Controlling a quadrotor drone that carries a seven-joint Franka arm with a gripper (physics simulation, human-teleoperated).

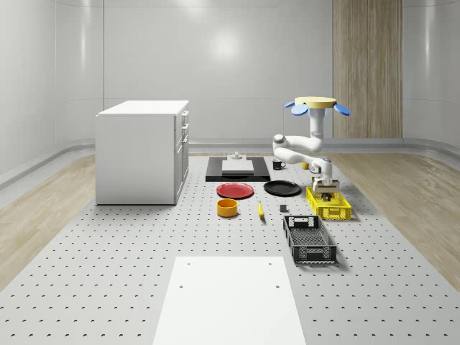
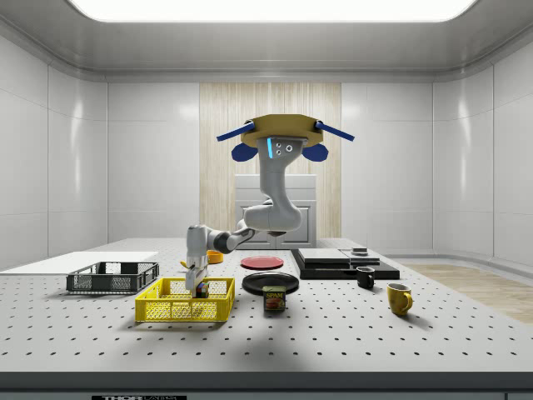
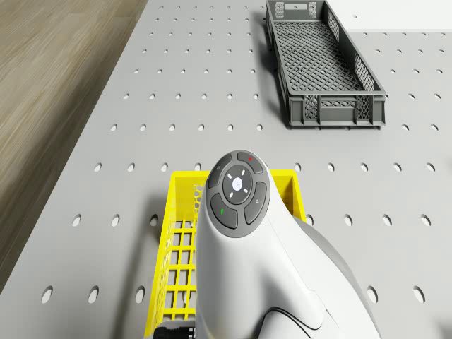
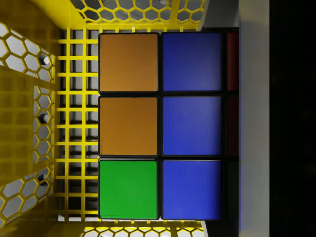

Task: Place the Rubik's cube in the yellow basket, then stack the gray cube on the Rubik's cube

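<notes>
Gripper (image 2: 200, 289) down inside the yellow basket (image 2: 171, 311), pinching the Rubik's cube (image 4: 160, 126).
Drone (image 2: 285, 133) hovers over the table (image 1: 108, 287) behind the basket, arm reaching down into it. Cube is within the basket walls, mesh floor below it. Gray crate (image 1: 309, 241) sits near the basket.

Tan disc-shaped drone body (image 2: 286, 130) with blue rotor blades and a lit blue strip beneath. Glossy white, rounded arm (image 1: 302, 146) with dark grey joints. Grey round button pad (image 3: 239, 189) on the wrist, apparently marked with small red and green dots.
</notes>
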